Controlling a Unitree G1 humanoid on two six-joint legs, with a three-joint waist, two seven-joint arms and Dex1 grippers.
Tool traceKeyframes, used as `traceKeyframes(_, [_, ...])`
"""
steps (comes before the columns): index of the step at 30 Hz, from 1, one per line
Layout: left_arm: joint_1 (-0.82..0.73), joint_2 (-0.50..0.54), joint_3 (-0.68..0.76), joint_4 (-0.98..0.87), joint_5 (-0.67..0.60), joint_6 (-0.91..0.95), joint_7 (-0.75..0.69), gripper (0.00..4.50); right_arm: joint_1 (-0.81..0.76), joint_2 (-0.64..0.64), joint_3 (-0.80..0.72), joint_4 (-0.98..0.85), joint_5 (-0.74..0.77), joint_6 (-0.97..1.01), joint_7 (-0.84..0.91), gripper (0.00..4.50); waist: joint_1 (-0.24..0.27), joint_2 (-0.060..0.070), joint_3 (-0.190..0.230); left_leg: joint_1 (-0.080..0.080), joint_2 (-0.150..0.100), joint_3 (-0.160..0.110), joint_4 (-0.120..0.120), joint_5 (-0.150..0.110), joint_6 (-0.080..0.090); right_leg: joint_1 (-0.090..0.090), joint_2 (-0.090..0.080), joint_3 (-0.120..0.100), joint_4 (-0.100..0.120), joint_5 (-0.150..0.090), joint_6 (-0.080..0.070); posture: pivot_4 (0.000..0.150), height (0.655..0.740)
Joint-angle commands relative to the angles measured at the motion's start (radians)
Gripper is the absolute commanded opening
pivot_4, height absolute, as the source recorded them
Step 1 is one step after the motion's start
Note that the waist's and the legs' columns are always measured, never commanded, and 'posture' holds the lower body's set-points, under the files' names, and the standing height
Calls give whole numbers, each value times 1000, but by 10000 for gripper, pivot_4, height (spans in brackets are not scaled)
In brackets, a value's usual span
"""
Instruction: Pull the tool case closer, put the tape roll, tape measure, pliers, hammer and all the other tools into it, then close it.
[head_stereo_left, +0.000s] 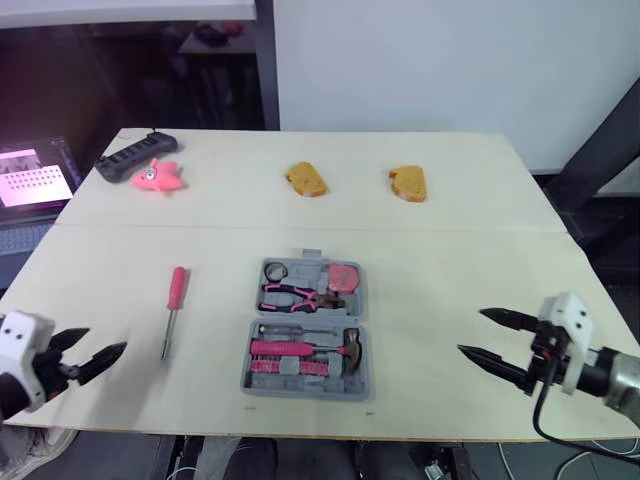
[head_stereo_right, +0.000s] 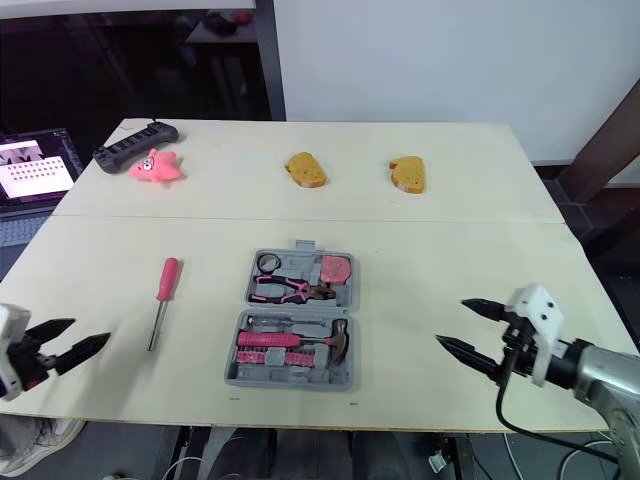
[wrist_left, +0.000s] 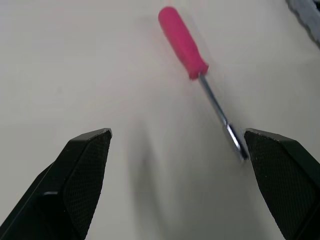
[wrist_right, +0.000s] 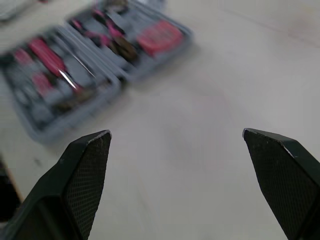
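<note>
A grey tool case (head_stereo_left: 304, 328) lies open near the table's front middle. In its far half sit a tape roll (head_stereo_left: 277, 271), pink-handled pliers (head_stereo_left: 298, 296) and a pink tape measure (head_stereo_left: 342, 275); in its near half lie a hammer (head_stereo_left: 315, 349) and small bits. A pink-handled screwdriver (head_stereo_left: 173, 307) rests on the table left of the case, also in the left wrist view (wrist_left: 190, 49). My left gripper (head_stereo_left: 92, 353) is open at the front left corner, short of the screwdriver. My right gripper (head_stereo_left: 490, 338) is open at the front right, apart from the case (wrist_right: 75, 65).
Far across the table (head_stereo_left: 450, 260) lie two bread-like pieces (head_stereo_left: 307, 179) (head_stereo_left: 408, 183), a pink plush toy (head_stereo_left: 157, 176) and a black power strip (head_stereo_left: 136, 155). A seam (head_stereo_left: 500, 230) crosses the tabletop behind the case. The front edge runs just below both grippers.
</note>
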Motion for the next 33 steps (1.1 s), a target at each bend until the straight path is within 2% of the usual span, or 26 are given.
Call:
traceKeyframes(1, [-75,-57,-60,-120,-22,90,136,44217,-107,-22,67,-114,67,88,-39,45000,0,0,0,0,0,0,0,0,0,0,0,0,0,1,1,1500,7400])
traceKeyframes(5, [-208,-110,-145,-138,13,221,301,44217,-250,-7,173,-161,90,143,-63,45000,-1,0,0,0,0,-1,0,1,-1,0,1,0,0,3,3,1500,7400])
traceKeyframes(8, [-294,-130,-201,-122,25,290,363,44217,-306,6,222,-168,95,163,-75,45000,0,0,0,-1,0,-2,1,1,-1,0,1,-1,0,4,4,1500,7400])
traceKeyframes(13, [-361,-149,-262,-82,71,327,437,44217,-320,18,246,-175,95,173,-95,45000,0,0,0,-2,-1,-2,0,1,-1,-1,0,-1,0,5,6,1500,7400])
traceKeyframes(20, [-483,-192,-341,103,132,389,517,44217,-307,27,255,-192,101,190,-131,45000,-1,0,-1,-2,-1,-2,1,1,-2,-1,0,-1,1,5,6,1500,7400])
traceKeyframes(23, [-488,-195,-361,147,151,367,506,36714,-310,27,251,-194,105,198,-144,45000,0,3,-2,0,-1,-2,2,2,-2,0,0,-1,1,5,6,1500,7400])
traceKeyframes(29, [-472,-209,-369,140,151,371,481,5582,-303,22,244,-205,107,207,-159,45000,4,6,-4,0,-1,-2,1,2,-3,1,0,-1,1,5,6,1500,7400])
traceKeyframes(30, [-464,-212,-372,127,152,376,480,4390,-303,22,245,-207,108,209,-161,45000,4,6,-4,0,-1,-2,1,2,-3,1,0,-1,1,5,6,1500,7400])
traceKeyframes(33, [-438,-216,-385,80,150,365,460,4436,-300,23,242,-211,109,211,-166,45000,3,7,-5,0,-1,-2,1,2,-3,1,0,-1,1,5,6,1500,7400])
